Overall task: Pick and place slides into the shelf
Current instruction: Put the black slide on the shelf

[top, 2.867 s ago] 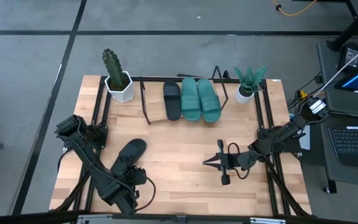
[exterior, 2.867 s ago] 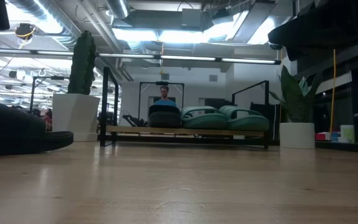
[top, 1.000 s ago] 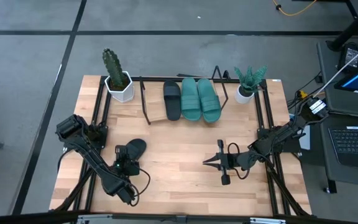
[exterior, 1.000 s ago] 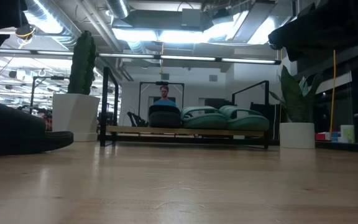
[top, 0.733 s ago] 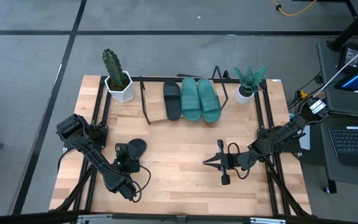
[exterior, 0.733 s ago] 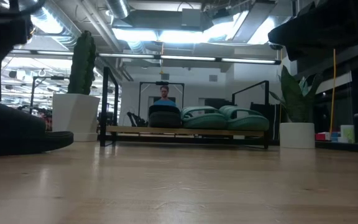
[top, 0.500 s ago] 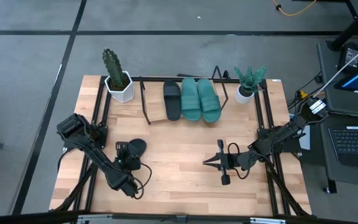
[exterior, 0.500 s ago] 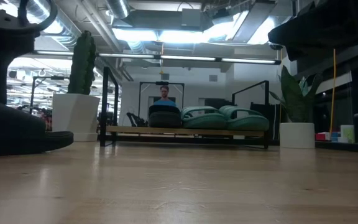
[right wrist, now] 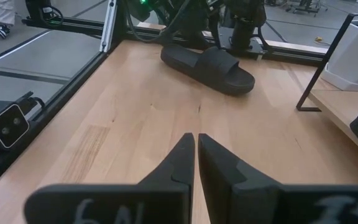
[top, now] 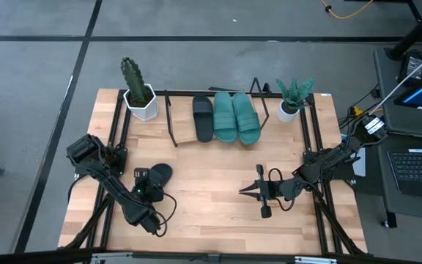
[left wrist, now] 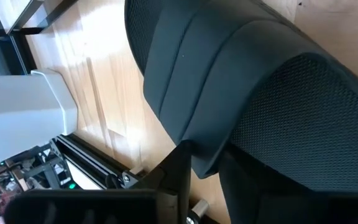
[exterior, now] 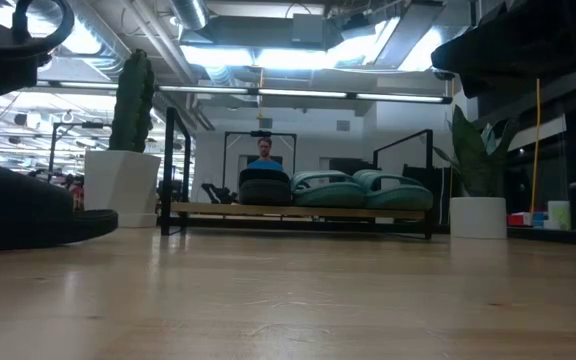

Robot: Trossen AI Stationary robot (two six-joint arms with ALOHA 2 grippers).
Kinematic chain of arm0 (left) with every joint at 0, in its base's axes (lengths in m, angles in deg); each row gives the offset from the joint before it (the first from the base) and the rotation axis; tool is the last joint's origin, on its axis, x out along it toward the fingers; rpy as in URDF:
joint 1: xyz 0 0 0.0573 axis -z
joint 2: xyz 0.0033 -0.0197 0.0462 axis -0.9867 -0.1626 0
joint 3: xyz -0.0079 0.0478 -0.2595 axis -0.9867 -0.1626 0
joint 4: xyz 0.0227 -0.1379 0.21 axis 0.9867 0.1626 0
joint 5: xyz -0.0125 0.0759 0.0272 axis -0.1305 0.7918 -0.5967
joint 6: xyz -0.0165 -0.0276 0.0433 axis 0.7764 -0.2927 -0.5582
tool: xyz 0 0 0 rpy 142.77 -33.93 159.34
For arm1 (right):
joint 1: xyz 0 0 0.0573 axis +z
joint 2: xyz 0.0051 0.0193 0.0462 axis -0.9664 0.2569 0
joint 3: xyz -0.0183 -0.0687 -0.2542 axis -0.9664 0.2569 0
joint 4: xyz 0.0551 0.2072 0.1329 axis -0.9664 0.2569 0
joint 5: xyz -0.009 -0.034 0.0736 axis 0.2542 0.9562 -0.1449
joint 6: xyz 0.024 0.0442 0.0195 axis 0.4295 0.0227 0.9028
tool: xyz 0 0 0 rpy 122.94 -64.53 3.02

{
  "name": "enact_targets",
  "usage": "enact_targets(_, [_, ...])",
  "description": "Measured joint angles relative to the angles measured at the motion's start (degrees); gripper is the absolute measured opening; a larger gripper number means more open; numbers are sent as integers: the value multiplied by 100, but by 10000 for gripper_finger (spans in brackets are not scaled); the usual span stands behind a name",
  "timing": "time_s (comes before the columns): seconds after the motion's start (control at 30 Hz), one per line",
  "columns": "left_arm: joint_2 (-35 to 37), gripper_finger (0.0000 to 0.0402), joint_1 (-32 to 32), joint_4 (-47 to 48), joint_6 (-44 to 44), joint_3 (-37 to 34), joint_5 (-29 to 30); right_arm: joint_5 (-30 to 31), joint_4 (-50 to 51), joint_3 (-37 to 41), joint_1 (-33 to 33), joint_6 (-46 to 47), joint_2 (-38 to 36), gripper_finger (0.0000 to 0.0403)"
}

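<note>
- High view: shelf (top: pixel 174 128) stands at the table's (top: pixel 218 220) far edge, between a cactus pot (top: pixel 139 99) and a leafy plant pot (top: pixel 290 108).
- Three slides lie on the shelf: one black slide (top: pixel 203 117), then two teal slides (top: pixel 235 117) touching side by side.
- The fourth, loose black slide (top: pixel 158 174) lies flat on the tabletop, near the left side, well apart from the shelf.
- Left gripper (top: pixel 143 183) is down at the near end of the loose black slide; the left wrist view shows the strap (left wrist: pixel 229 93) in the upper middle, with a dark finger (left wrist: pixel 176 174) on each side of its edge. Jaw state: cannot tell whether they clamp it.
- Right gripper (top: pixel 246 191) sits over bare tabletop right of centre, pointing toward the left arm; the right wrist view shows its fingers (right wrist: pixel 182 158) pressed nearly together with only a thin slit, holding nothing.
- Low view: the shelf's three slides sit in a row on the board; a person (exterior: pixel 264 150) shows far behind.
</note>
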Motion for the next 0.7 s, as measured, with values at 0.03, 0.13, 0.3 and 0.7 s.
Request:
enact_targets(0.03, [0,68,2,1,0,0,3,0,-1,0,0,0,0,24])
enact_targets(0.13, [0,60,0,0,3,0,7,0,-2,0,0,9,0,24])
enact_targets(0.3, [0,57,2,-4,11,0,60,0,-2,0,0,24,0,24])
enact_targets(0.7, [0,8,4,-6,464,0,410,0,-2,0,0,155,0,24])
